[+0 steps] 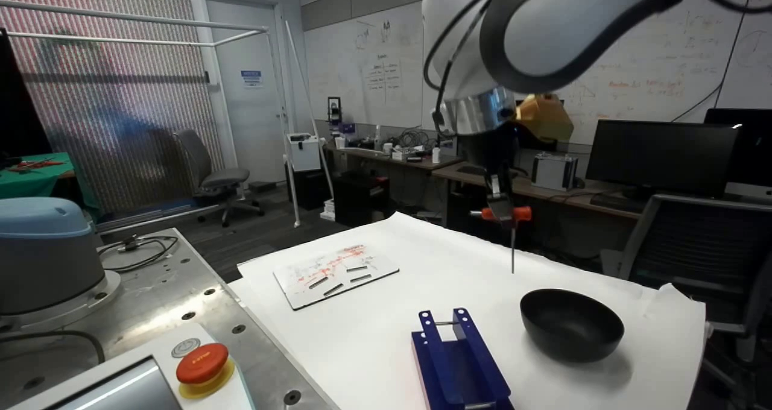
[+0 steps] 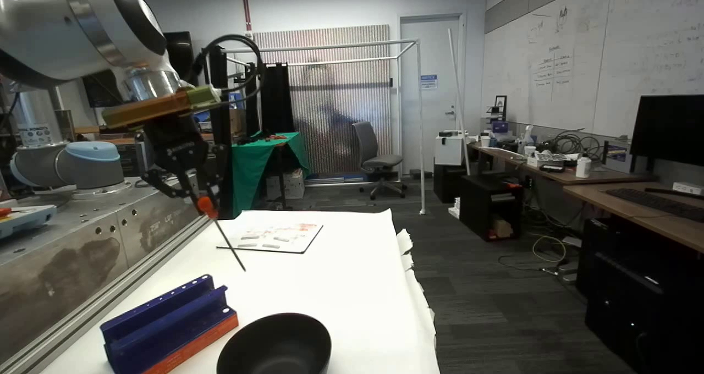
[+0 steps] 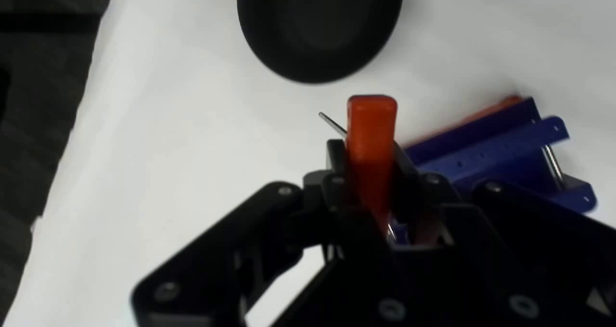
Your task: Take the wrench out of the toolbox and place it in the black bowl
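Gripping the red wrench [image 3: 371,134], the claw [image 3: 368,166], closed about its handle [image 1: 522,213], hangs above the surface [image 3: 183,163], apart from the toolbox [image 3: 500,146], shaft [image 2: 229,245] slanting down, the handle pointing toward the black bowl [image 3: 317,60] in the wrist view.

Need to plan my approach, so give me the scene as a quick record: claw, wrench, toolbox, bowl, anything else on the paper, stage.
Claw: shut on the wrench, by its red handle
Wrench: out of the toolbox, thin shaft slanting down, not over the bowl
Toolbox: blue, on the paper, apart from the bowl
Bowl: black, open side up, no wrench inside
Also there: small board bearing four short strips
Stage: wrench held, not yet in the bowl
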### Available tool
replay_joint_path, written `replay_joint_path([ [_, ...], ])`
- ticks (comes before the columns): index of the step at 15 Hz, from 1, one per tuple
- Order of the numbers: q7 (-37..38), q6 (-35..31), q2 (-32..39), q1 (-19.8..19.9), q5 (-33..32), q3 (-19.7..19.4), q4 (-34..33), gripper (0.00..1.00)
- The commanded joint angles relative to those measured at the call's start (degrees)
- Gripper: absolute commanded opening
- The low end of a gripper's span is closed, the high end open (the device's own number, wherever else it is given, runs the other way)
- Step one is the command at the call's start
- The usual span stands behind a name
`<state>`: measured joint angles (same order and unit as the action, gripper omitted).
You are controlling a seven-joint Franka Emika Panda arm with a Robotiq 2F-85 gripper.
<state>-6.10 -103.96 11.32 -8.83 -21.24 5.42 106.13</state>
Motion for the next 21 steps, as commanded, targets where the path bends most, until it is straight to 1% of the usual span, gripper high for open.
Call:
replay_joint_path([
  [1, 8.45, 1.77, 2.18, 1.1, -1.68, -1.87, 3.35, 0.15],
  [5, 17.94, 2.99, 5.79, 2.02, -1.6, -4.47, 5.03, 0.15],
  [6, 19.11, 3.82, 6.82, 2.12, -1.06, -4.77, 4.76, 0.17],
  [7, 20.61, 4.09, 7.68, 2.03, -1.23, -5.14, 4.78, 0.23],
  [8, 21.84, 4.55, 8.62, 1.98, -1.3, -5.44, 4.56, 0.25],
  [9, 22.72, 4.81, 9.59, 1.92, -1.4, -5.68, 4.31, 0.19],
  [11, 24.34, 5.31, 10.81, 1.94, -0.52, -5.84, 3.72, 0.15],
  [12, 25.16, 5.48, 11.37, 1.92, -0.17, -5.89, 3.46, 0.29],
  [13, 25.94, 5.62, 11.69, 1.86, -0.22, -6.0, 3.4, 0.47],
  [15, 26.29, 5.53, 12.01, 2.18, 0.91, -5.93, 3.36, 0.6],
  [18, 25.68, 5.06, 11.41, 2.68, 2.78, -5.81, 3.48, 0.85],
  [20, 25.18, 4.98, 10.91, 2.95, 4.13, -5.71, 3.13, 0.99],
  [21, 24.88, 4.88, 10.64, 3.13, 5.0, -5.65, 2.92, 1.0],
])
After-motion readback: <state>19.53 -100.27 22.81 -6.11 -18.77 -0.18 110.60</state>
